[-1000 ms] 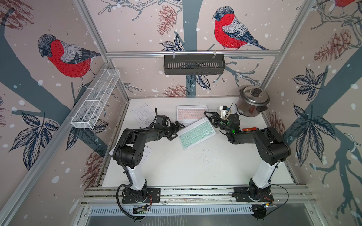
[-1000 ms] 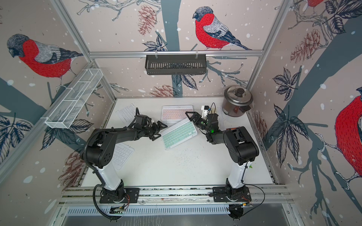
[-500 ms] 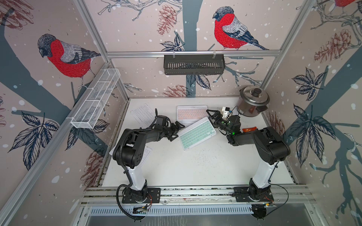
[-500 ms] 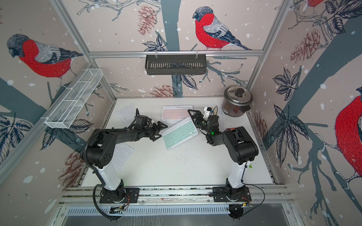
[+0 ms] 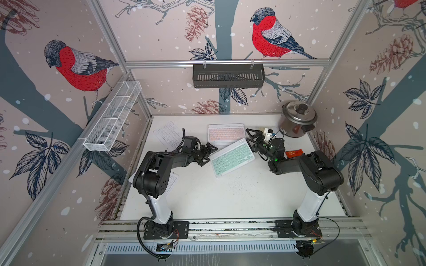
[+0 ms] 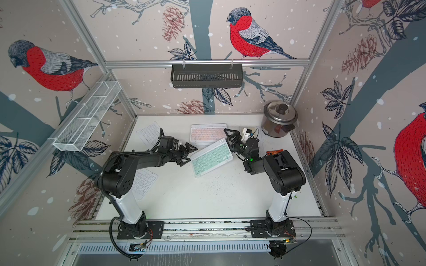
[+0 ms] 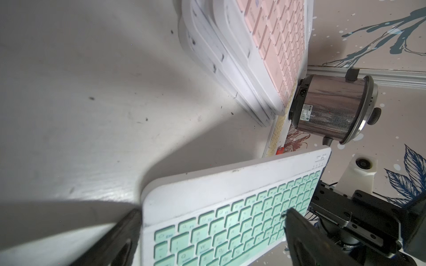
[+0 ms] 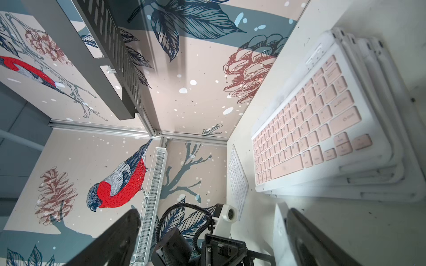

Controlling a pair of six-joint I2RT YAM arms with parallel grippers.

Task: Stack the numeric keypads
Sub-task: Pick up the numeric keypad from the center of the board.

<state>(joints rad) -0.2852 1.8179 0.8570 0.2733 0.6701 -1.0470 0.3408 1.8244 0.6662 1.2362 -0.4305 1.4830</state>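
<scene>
A mint-green numeric keypad [image 5: 232,157] [image 6: 211,157] lies askew mid-table, its far corner at the front edge of a stack of several keypads topped by a pink one [image 5: 226,134] [image 8: 322,122]. My left gripper [image 5: 210,156] [image 7: 212,221] is open at the green keypad's left end; one finger [image 7: 115,239] is beside its edge and the other [image 7: 304,235] over its keys. My right gripper [image 5: 250,139] [image 8: 212,230] is open at the green keypad's right end, one finger [image 8: 311,237] against its white edge. A white keypad [image 5: 167,134] lies back left. Another [image 5: 171,183] lies partly under my left arm.
A steel rice cooker [image 5: 297,119] stands in the back right corner, with an orange packet [image 5: 294,153] in front of it. A black basket [image 5: 228,76] hangs on the back wall and a white wire basket [image 5: 113,115] on the left wall. Dark crumbs dot the table [image 5: 239,186].
My right gripper has shifted slightly to the right, still open. The left gripper and the green keypad have barely moved.
</scene>
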